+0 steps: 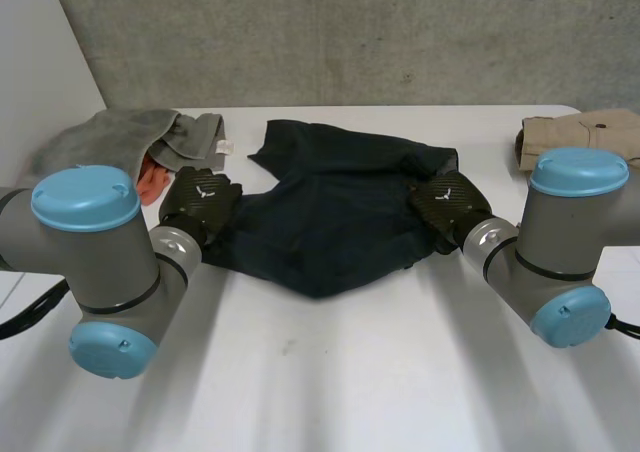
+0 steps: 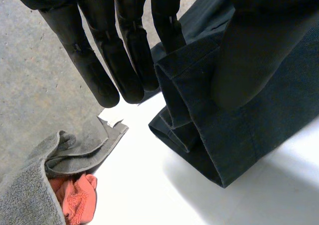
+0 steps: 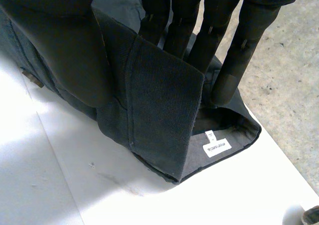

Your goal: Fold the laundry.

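Observation:
A dark navy garment (image 1: 330, 212) lies crumpled across the middle of the white table (image 1: 330, 372). My left hand (image 1: 200, 204) is at its left edge. In the left wrist view the hemmed edge (image 2: 199, 135) runs up between the straight fingers (image 2: 124, 60) and the thumb, which pinch it. My right hand (image 1: 450, 204) is at the garment's right edge. In the right wrist view a folded flap of the waistband (image 3: 159, 115) sits between the thumb and the fingers (image 3: 234, 46), also pinched. A white label (image 3: 217, 148) shows inside the waistband.
A grey towel (image 1: 120, 142) lies bunched at the table's far left with an orange cloth (image 1: 152, 182) under it, close to my left hand. A beige garment (image 1: 585, 132) sits at the far right. A grey wall stands behind the table.

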Robot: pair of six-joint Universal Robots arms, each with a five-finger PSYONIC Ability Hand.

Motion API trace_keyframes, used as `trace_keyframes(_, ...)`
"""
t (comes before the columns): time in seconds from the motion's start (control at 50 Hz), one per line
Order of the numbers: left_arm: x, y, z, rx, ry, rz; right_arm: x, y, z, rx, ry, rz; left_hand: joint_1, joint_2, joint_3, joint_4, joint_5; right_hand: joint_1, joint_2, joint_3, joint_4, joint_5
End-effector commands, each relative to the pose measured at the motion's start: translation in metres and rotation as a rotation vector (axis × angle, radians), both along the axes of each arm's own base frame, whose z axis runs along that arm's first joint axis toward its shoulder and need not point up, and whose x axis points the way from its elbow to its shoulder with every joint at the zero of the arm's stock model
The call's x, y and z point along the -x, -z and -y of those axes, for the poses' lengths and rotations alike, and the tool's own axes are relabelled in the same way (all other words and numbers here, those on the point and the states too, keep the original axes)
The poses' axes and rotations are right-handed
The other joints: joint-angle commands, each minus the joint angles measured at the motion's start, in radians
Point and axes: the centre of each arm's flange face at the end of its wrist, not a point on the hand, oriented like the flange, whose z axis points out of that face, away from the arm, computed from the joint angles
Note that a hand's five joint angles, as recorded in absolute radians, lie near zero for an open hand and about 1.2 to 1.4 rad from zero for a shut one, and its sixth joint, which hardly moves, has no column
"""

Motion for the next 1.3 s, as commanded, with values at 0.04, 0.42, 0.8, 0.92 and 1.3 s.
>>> trace_keyframes(0.04, 0.005, 0.011, -0.012, -0.069, 0.065, 0.076, 0.008, -0.002, 0.003, -0.049, 0.011, -0.034, 0.467, 0.466, 0.462, 0.466, 0.465, 0.46, 0.457, 0.464, 0.462, 0.47)
trace_keyframes(0.42, -0.001, 0.007, -0.014, -0.093, 0.065, 0.145, 0.037, -0.054, -0.002, -0.175, 0.064, -0.068, -0.704, -0.705, -0.709, -0.705, -0.706, -0.747, -0.75, -0.743, -0.745, -0.737)
trace_keyframes(0.8, -0.021, -0.007, 0.008, -0.193, -0.016, -0.046, 0.005, -0.063, 0.018, -0.255, -0.046, -0.061, -0.557, -0.558, -0.562, -0.558, -0.559, -0.201, -0.205, -0.198, -0.199, -0.191)
trace_keyframes(0.92, -0.024, 0.005, 0.013, -0.305, -0.006, -0.086, -0.002, -0.039, 0.019, -0.27, -0.09, -0.127, -0.516, -0.517, -0.521, -0.517, -0.518, -0.256, -0.26, -0.253, -0.255, -0.246)
trace_keyframes(1.3, -0.018, 0.033, 0.013, -0.386, 0.021, -0.014, -0.003, 0.009, 0.029, -0.247, -0.073, -0.165, -0.528, -0.529, -0.533, -0.529, -0.53, -0.114, -0.118, -0.111, -0.113, -0.104)
